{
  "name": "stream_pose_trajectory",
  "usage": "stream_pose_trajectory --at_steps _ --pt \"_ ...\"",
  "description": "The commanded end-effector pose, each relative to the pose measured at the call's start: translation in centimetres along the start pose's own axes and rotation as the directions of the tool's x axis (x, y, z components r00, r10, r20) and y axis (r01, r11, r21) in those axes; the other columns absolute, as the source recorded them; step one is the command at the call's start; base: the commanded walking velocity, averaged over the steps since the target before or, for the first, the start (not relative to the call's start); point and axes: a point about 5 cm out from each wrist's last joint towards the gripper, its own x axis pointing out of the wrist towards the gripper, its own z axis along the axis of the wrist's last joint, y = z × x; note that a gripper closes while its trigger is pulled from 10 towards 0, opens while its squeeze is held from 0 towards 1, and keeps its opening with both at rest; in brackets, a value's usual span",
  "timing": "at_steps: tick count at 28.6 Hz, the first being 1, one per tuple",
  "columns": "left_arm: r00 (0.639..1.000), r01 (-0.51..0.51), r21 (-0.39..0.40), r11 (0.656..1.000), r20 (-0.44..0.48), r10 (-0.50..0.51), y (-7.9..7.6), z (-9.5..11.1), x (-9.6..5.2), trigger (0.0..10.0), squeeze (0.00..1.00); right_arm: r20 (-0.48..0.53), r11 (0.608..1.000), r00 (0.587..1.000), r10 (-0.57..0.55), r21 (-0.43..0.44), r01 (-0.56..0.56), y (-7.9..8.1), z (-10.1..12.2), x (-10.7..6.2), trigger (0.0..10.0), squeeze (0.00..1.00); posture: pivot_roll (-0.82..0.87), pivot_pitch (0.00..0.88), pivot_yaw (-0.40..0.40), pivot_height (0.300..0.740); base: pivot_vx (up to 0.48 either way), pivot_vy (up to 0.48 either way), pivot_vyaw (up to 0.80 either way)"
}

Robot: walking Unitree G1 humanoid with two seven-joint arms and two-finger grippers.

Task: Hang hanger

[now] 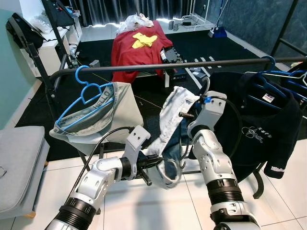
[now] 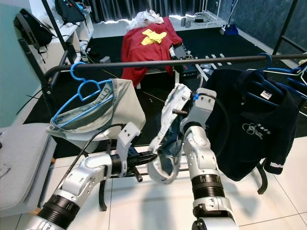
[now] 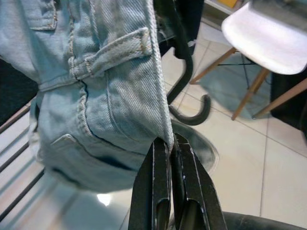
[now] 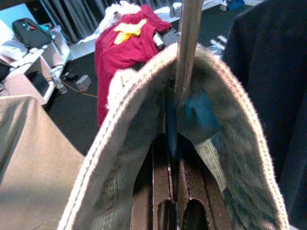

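While the denim jeans (image 1: 170,139) hang between both arms below the black rail (image 1: 158,66), the left claw (image 1: 154,162) pinches their waistband edge, and the right claw (image 1: 184,114) holds their hanger just under the rail. A blue hanger (image 1: 88,91) with grey shorts (image 1: 103,115) hangs on the rail left of the claws; a black shirt (image 1: 261,129) hangs right of them.

In the left wrist view, the left claw's fingers (image 3: 158,191) are clenched on the jeans' seam.

In the right wrist view, the right claw (image 4: 173,191) is closed on the hanger, inside the waistband, below the rail (image 4: 188,43).
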Motion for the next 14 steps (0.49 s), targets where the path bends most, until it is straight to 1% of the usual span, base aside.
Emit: stream_pose_trajectory --at_steps 1,2,3,4,5,7,9,10,11,12,13,14 --pt "1.000 0.021 -0.016 1.000 0.007 -0.021 -0.3 0.1 0.0 0.0 0.00 0.039 1.000 0.999 0.019 -0.005 -0.019 0.7 0.5 0.0 10.0 0.00 -0.07 0.095 0.030 0.740 0.000 0.000 0.00" --pt "0.999 0.032 -0.049 0.998 0.021 -0.031 -0.5 0.6 0.1 0.0 0.00 0.044 0.999 0.998 0.034 -0.002 -0.034 1.1 0.4 0.0 10.0 0.00 -0.07 0.094 0.030 0.740 0.000 0.000 0.00" --pt "0.999 0.032 -0.049 0.998 0.021 -0.031 -0.5 0.6 0.1 0.0 0.00 0.044 0.999 0.998 0.034 -0.002 -0.034 1.1 0.4 0.0 10.0 0.00 -0.07 0.094 0.030 0.740 0.000 0.000 0.00" --pt "0.999 0.033 -0.083 0.996 0.045 -0.030 -0.5 1.2 0.3 0.0 0.00 0.050 0.998 0.997 0.060 0.009 -0.060 1.6 0.3 -0.2 10.0 0.00 -0.07 0.094 0.032 0.740 0.000 0.000 0.00" --pt "0.999 0.033 -0.083 0.996 0.045 -0.030 -0.5 1.2 0.3 0.0 0.00 0.050 0.998 0.997 0.060 0.009 -0.060 1.6 0.3 -0.2 10.0 0.00 -0.07 0.094 0.032 0.740 0.000 0.000 0.00" --pt "0.996 0.022 -0.125 0.992 0.088 -0.011 -0.4 2.2 0.8 0.0 0.00 0.051 0.993 0.993 0.108 0.046 -0.110 2.4 0.2 -0.5 10.0 0.00 -0.07 0.093 0.035 0.740 0.000 0.000 0.00" --pt "0.995 0.016 -0.133 0.991 0.098 -0.003 -0.4 2.4 0.9 0.0 0.00 0.051 0.991 0.991 0.121 0.056 -0.124 2.6 0.2 -0.6 10.0 0.00 -0.07 0.094 0.035 0.740 0.000 0.000 0.00" --pt "0.995 0.000 -0.125 0.992 0.098 0.012 -0.2 2.5 1.0 0.0 0.00 0.039 0.985 0.988 0.148 0.081 -0.151 3.0 0.0 -0.8 10.0 0.00 -0.07 0.093 0.037 0.740 0.000 0.000 0.00" --pt "0.995 0.000 -0.125 0.992 0.098 0.012 -0.2 2.5 1.0 0.0 0.00 0.039 0.985 0.988 0.148 0.081 -0.151 3.0 0.0 -0.8 10.0 0.00 -0.07 0.093 0.037 0.740 0.000 0.000 0.00" --pt "0.994 -0.019 -0.123 0.992 0.102 0.032 0.1 2.7 1.2 0.0 0.00 0.019 0.978 0.983 0.185 0.092 -0.186 3.5 -0.3 -1.1 10.0 0.00 -0.07 0.093 0.040 0.740 0.000 0.000 0.00" --pt "0.994 -0.019 -0.123 0.992 0.102 0.032 0.1 2.7 1.2 0.0 0.00 0.019 0.978 0.983 0.185 0.092 -0.186 3.5 -0.3 -1.1 10.0 0.00 -0.07 0.093 0.040 0.740 0.000 0.000 0.00" --pt "0.993 -0.034 -0.119 0.992 0.112 0.047 0.5 3.0 1.3 0.0 0.00 -0.017 0.966 0.970 0.241 0.097 -0.238 4.0 -0.7 -1.5 10.0 0.00 -0.07 0.092 0.041 0.740 0.000 0.000 0.00"
